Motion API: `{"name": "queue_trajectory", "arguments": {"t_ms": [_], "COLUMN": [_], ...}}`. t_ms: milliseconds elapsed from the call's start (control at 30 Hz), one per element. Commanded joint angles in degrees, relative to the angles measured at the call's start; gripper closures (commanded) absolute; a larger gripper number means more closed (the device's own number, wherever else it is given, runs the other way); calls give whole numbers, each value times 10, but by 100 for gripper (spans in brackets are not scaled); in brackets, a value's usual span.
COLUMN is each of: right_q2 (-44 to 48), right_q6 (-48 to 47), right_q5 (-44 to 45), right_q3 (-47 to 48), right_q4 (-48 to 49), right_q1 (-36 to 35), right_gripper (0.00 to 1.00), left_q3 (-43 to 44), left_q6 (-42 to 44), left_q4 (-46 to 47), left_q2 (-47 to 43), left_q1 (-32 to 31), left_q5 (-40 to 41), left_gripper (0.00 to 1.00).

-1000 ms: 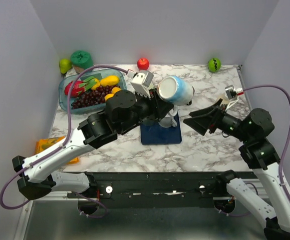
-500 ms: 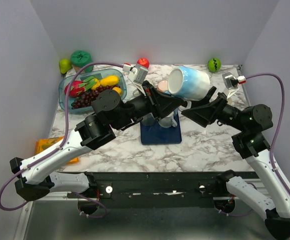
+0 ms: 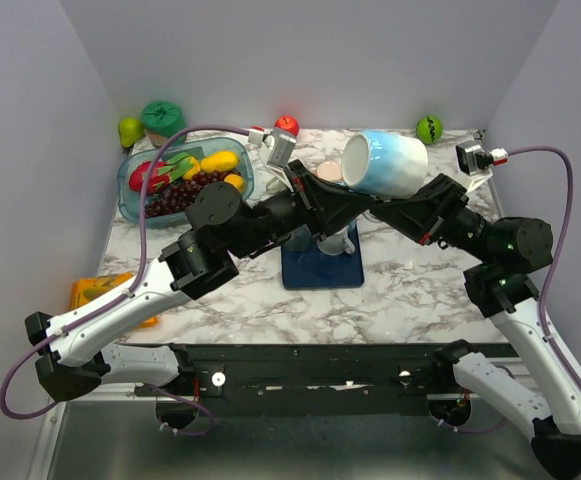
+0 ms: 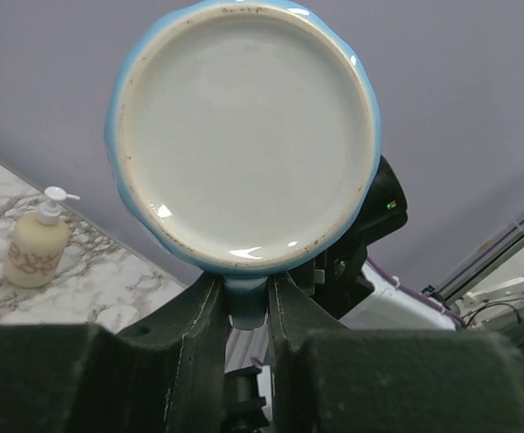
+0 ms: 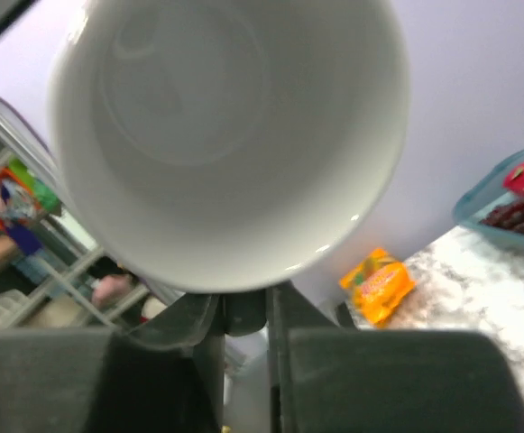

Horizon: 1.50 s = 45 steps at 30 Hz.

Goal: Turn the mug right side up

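The blue-and-white mug (image 3: 385, 163) hangs in the air on its side above the table, base to the left and mouth to the right. My left gripper (image 3: 355, 203) reaches under it from the left. In the left wrist view it is shut (image 4: 246, 293) on the blue handle, below the mug's white base (image 4: 243, 135). My right gripper (image 3: 395, 208) comes in from the right and meets the left one under the mug. The right wrist view looks into the mug's white inside (image 5: 216, 126), with the right gripper (image 5: 243, 311) shut just below the rim.
A blue mat (image 3: 320, 268) lies under the arms. A fruit tray (image 3: 135, 195) stands at the back left. A red apple (image 3: 286, 125) and a green ball (image 3: 429, 128) sit by the back wall, an orange packet (image 3: 90, 292) at the left edge. A lotion bottle (image 4: 38, 244) stands on the marble.
The left arm raised the mug with its base still to the left. The right gripper moved up and went from open to shut under the mug.
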State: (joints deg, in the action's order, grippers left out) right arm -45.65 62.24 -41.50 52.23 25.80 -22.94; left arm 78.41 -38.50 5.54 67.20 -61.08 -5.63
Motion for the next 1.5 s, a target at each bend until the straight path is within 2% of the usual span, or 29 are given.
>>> {"name": "queue_trajectory", "arguments": {"t_ms": [0,33,67,100,133,200,233,333,533,733,900,1033,1467], "right_q2": [4,6,12,15,19,25,27,31,-14,-110,-205,-279,-464], "right_q6": [-5,-28,-40,-54,-79,-102,-125,-173,-295,-397,-432,-435,-462], "right_q5": [44,51,60,76,89,118,128,185,363,579,687,730,735], "right_q3": [5,9,21,26,33,53,60,90,187,248,244,248,259], "right_q4": [-4,-40,-58,-75,-116,-152,-183,-256,-487,-651,-678,-689,-641], "right_q1": [-4,-4,-4,-4,-4,-4,-4,-3,-4,-4,-3,0,77], "right_gripper": [99,99,99,99,99,99,99,99,99,99,99,99,99], "left_q3": [1,1,1,-2,-10,-21,-33,-44,-40,-10,6,10,-1], "left_q6": [-6,-3,2,4,6,18,24,54,102,118,119,117,123], "left_q4": [65,61,50,47,45,40,36,5,-131,-271,-343,-365,-388], "left_q2": [-1,-2,-5,-7,-9,-22,-27,-43,-55,-33,-1,15,43], "left_q1": [-3,-2,-2,-3,-2,-3,-3,-3,-3,0,3,10,87], "left_q5": [-18,-13,-7,-4,1,21,29,72,198,312,339,341,265], "left_gripper": [100,100,91,77,51,37,20,1,1,1,1,1,1]}}
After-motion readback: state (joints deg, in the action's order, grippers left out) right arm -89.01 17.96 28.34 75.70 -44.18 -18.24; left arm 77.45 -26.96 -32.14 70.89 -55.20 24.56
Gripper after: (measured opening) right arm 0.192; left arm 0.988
